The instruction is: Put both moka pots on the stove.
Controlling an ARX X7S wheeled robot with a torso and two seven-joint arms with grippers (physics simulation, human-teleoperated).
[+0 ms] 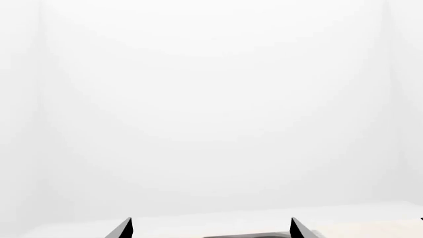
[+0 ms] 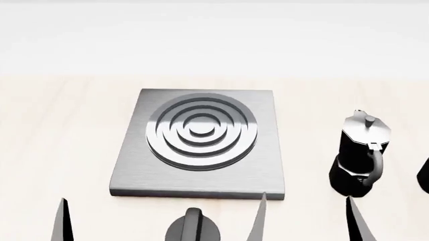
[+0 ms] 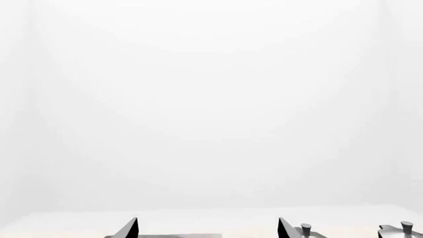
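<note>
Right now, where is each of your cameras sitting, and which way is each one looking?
Head view: up on the head, looking down at the stove, one moka pot beside it and a black knob; fingertips of both grippers poke in.
Left wrist view: near the left gripper, facing a white wall.
Right wrist view: near the right gripper, facing the same wall; two pot lid knobs peek in.
Shared: both wrist views show wall and open black fingertips.

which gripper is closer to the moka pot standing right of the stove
Right. The right gripper sits just in front of the moka pot; the left gripper is across, before the stove.
</note>
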